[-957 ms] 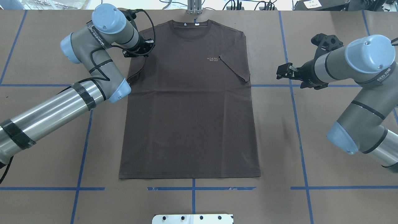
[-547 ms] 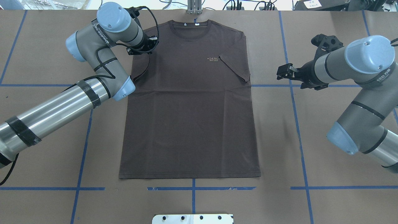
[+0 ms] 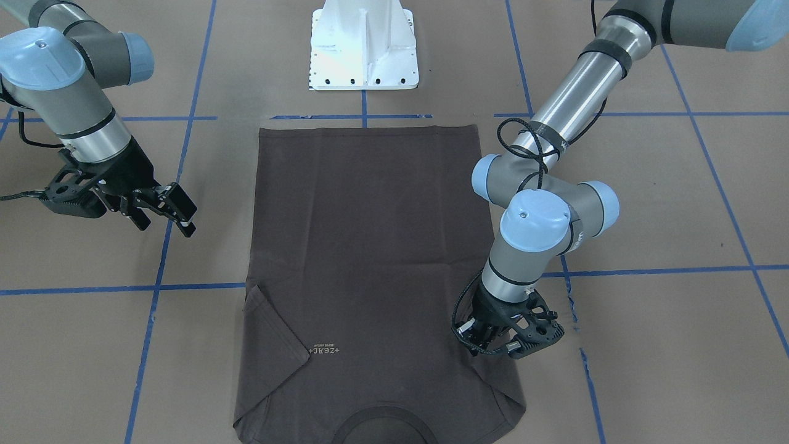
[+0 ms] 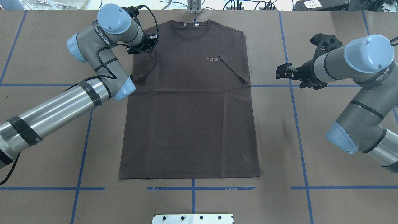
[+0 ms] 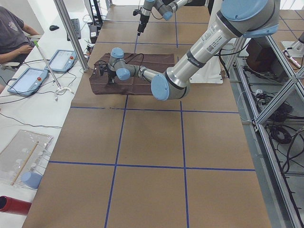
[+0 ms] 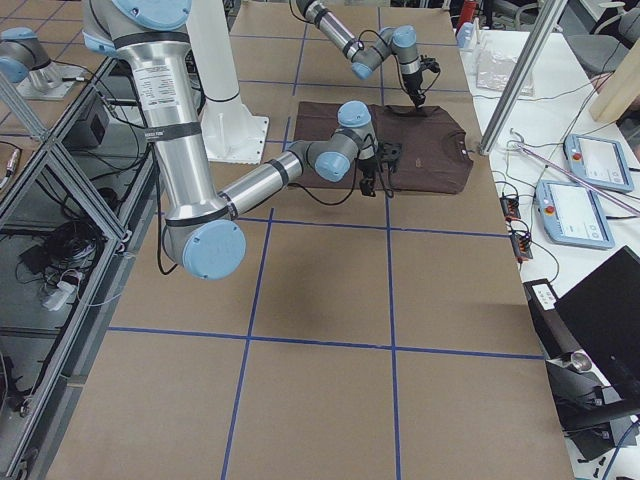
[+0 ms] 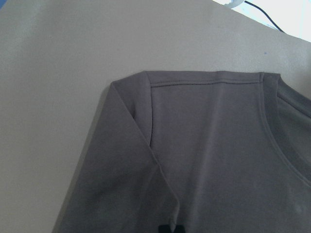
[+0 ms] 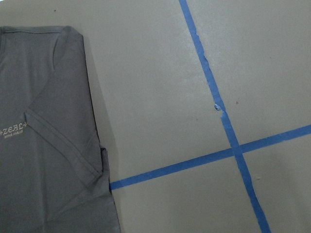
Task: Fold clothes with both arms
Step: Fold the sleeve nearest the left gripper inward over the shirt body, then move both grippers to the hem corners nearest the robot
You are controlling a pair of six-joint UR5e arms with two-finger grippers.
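Observation:
The dark brown-grey T-shirt point(image 4: 189, 109) lies flat, chest logo up, collar at the far edge, hem toward the robot base. Both short sleeves are folded in over the body. My left gripper point(image 3: 476, 340) sits low at the shirt's left shoulder edge, shut on the folded left sleeve point(image 4: 146, 70). In the left wrist view its black tips show close together at the bottom edge, on the T-shirt point(image 7: 218, 145). My right gripper point(image 3: 169, 213) hangs open above bare table, a hand's width to the right of the right sleeve point(image 8: 63, 141), and holds nothing.
Blue tape lines point(image 4: 298, 130) grid the brown table. The white pedestal base point(image 3: 363, 49) stands behind the hem. A person point(image 5: 14, 33), tablets point(image 5: 61, 59) and cables sit beyond the collar end, past an aluminium post point(image 5: 71, 33).
My left gripper has moved toward the collar and inward, and the left sleeve has swung further over the shirt body. The right arm has barely moved.

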